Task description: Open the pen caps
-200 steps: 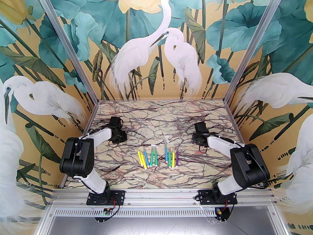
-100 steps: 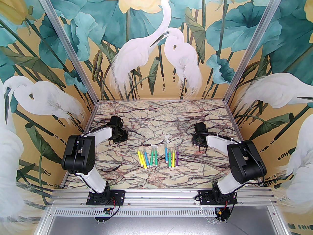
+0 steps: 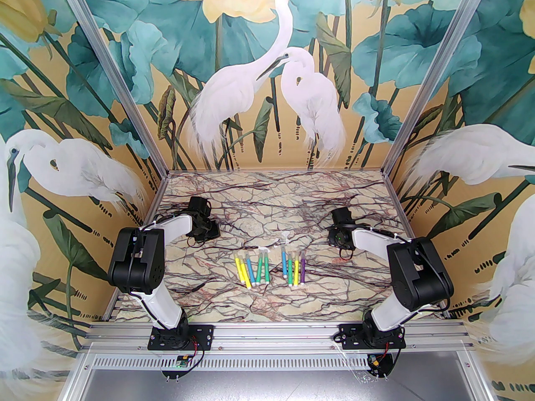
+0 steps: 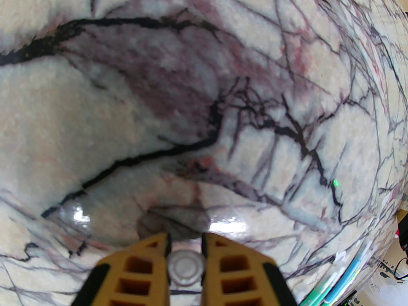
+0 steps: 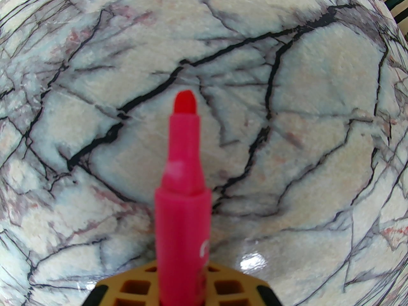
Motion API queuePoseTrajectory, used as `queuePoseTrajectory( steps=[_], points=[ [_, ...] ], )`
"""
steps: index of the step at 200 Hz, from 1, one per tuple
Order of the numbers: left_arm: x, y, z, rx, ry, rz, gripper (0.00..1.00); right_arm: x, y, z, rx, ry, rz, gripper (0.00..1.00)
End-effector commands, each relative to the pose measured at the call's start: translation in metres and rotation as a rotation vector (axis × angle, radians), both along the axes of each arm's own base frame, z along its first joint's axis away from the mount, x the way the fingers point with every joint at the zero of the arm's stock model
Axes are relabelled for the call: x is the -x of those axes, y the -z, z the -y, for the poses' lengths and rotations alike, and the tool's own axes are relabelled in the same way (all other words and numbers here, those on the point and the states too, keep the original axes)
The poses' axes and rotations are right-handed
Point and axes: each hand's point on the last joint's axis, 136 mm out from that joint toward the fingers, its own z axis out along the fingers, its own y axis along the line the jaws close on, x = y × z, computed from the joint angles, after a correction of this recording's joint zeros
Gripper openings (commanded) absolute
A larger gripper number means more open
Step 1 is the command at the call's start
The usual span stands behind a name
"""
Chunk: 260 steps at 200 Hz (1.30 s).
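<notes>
Grips a clear cap [image 4: 185, 268] end-on in the left gripper [image 4: 186, 238], yellow fingers [image 4: 140, 266] shut tight on it; blurred, its length hidden. Clamps the right gripper [image 5: 183, 269] on a pink pen [image 5: 183, 177], bare tip out, butt cut off below. Seen from above, tucks both sets of jaws under the wrists. Leaves the other pens [image 3: 296, 272] in two rows mid-table [image 3: 217, 303], with loose caps [image 3: 286, 235] just beyond, faint and hard to count.
</notes>
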Motion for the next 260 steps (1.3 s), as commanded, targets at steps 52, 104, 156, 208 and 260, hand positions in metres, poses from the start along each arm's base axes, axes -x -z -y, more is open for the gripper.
queuePoseTrajectory(
  steps=[52,104,156,208,260],
  points=[
    [0.017,0.018,-0.001,0.003,0.01,-0.093,0.26,-0.001,0.003,-0.001,-0.019,0.016,-0.017,0.25],
    [0.017,0.015,0.0,0.011,0.011,-0.087,0.34,0.0,0.001,-0.001,-0.018,0.015,-0.014,0.31],
    [0.015,0.003,0.0,0.015,0.01,-0.056,0.42,-0.004,-0.021,-0.002,-0.013,-0.007,0.027,0.38],
    [0.013,-0.022,-0.001,0.015,0.002,0.025,0.63,-0.007,-0.055,-0.009,-0.004,-0.071,0.08,0.51],
    [0.013,-0.06,0.008,0.055,0.014,0.15,0.67,0.009,-0.084,-0.038,-0.066,-0.173,0.114,0.54]
  ],
)
